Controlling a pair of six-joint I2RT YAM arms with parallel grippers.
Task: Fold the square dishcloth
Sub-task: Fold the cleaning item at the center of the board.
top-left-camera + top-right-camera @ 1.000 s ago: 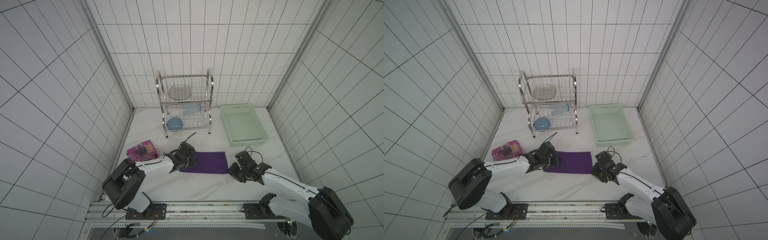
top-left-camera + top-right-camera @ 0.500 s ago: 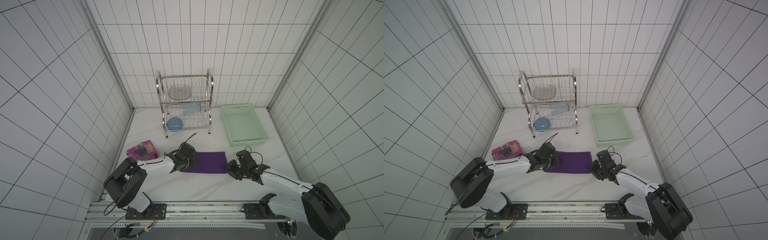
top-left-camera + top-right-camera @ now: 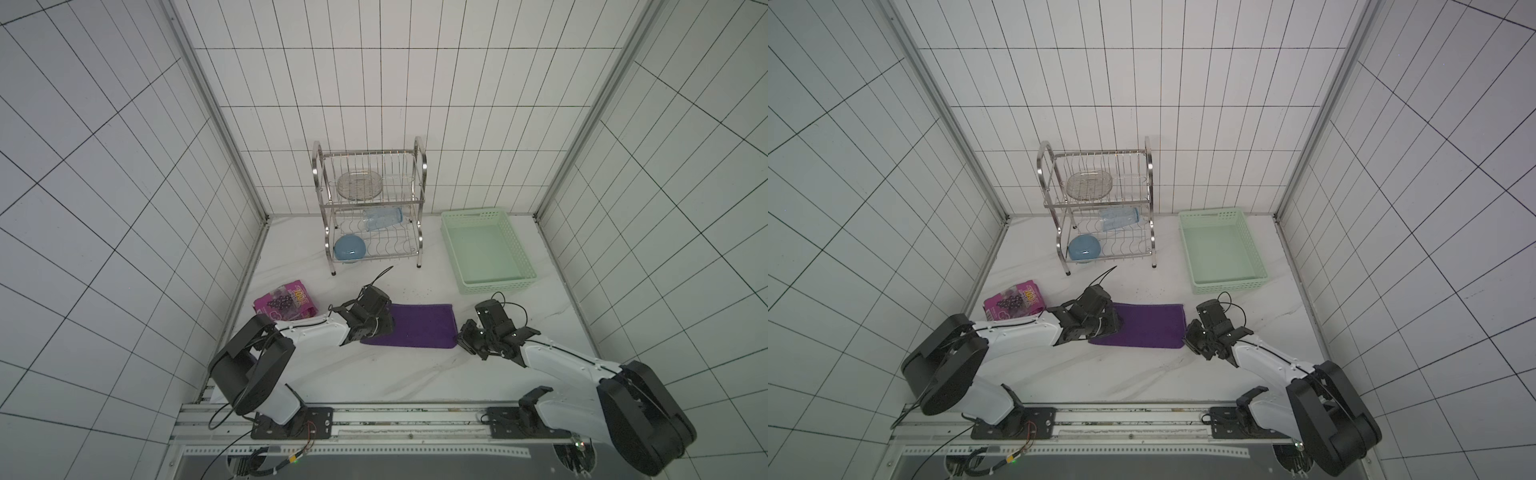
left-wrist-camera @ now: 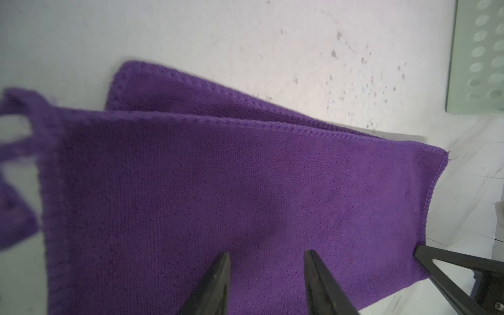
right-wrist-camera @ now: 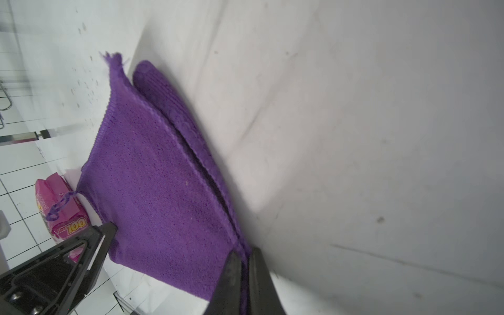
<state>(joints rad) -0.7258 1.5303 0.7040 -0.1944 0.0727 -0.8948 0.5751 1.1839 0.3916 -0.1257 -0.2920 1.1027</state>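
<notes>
The square dishcloth (image 3: 419,328) (image 3: 1148,326) lies on the white desk (image 3: 374,374) between the two arms. It is folded in half into a long rectangle. In the left wrist view two layers show, and the upper layer does not cover the lower one exactly. Its thin loop (image 5: 58,206) is at the end near the pink snack packet (image 3: 284,303).

The left pincer (image 4: 267,253) is over that end of the cloth. Its jaws stand partly apart and hold nothing; whether the tips touch the cloth, I cannot tell.

The right pincer (image 5: 242,253) is at the opposite end, at the near corner, with its jaws closed on the cloth edge.

The green basket (image 3: 486,216) and the metal dish rack (image 3: 370,208) stand well behind.
</notes>
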